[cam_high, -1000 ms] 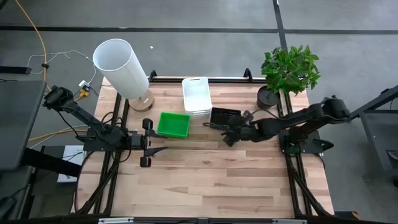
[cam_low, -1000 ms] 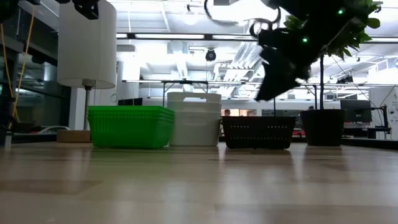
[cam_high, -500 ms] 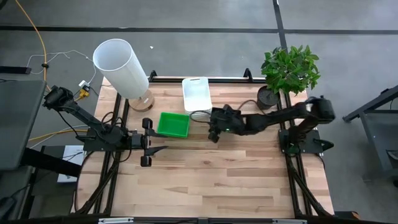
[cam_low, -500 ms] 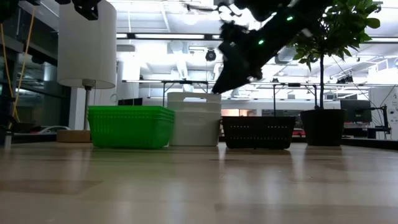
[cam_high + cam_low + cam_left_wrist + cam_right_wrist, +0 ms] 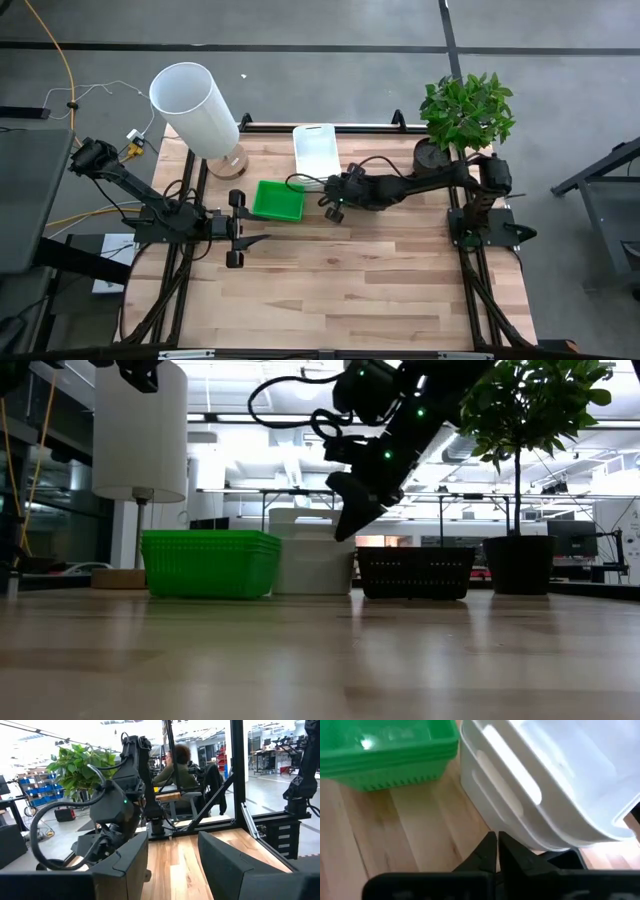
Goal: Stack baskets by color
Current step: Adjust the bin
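While the right gripper hangs above the table with its fingers pinched together on nothing, just in front of the white baskets, the sorting looks close to finished. Three colour groups sit in a row at the far side of the table: the green baskets nearest the left arm, the white ones just beside them, and the black basket on the other side, near the plant pot. From the right wrist view the white pile shows several nested rims and the green pile several layered edges too, so both colours read as stacked. How many black mesh baskets sit together I cannot tell; the arm covers that spot from above. No loose basket lies anywhere else on the wood, so little seems left beyond a possible tidy-up of the piles. Every basket that shows its inside is bare, nothing in green or white. Over by the green stack, the left gripper waits high above the table, fingers parted and holding nothing
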{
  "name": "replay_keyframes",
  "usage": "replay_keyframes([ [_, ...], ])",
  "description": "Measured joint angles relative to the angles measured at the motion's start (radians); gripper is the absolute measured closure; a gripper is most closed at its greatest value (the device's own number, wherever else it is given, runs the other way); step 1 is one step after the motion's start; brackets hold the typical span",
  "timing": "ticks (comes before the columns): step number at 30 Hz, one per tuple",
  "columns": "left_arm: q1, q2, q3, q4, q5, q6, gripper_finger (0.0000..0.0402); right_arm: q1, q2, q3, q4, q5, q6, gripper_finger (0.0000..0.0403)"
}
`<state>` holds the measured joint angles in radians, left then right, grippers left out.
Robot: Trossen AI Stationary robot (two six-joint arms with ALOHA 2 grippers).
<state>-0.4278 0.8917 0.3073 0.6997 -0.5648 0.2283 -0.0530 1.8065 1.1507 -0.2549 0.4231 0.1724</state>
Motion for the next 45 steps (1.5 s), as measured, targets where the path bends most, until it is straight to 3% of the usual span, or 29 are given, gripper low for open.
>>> replay_keyframes([
  [19,0.000,0.000,0.000,0.000,0.000,-0.008,0.0241,-0.027,0.002,-0.004,-0.171,-0.008,-0.001,0.0403],
  [32,0.000,0.000,0.000,0.000,0.000,-0.008,0.0241,0.019,-0.010,-0.004,-0.199,-0.005,-0.014,0.0403],
  [37,0.000,0.000,0.000,0.000,0.000,-0.008,0.0241,0.039,-0.064,-0.004,-0.166,-0.005,-0.017,0.0403],
  [42,0.000,0.000,0.000,0.001,0.000,-0.008,0.0241,0.065,-0.072,-0.004,-0.001,-0.107,-0.017,0.0403],
  [45,0.000,0.000,0.000,0.001,0.000,-0.008,0.0241,0.082,-0.023,-0.003,0.113,-0.110,-0.017,0.0403],
])
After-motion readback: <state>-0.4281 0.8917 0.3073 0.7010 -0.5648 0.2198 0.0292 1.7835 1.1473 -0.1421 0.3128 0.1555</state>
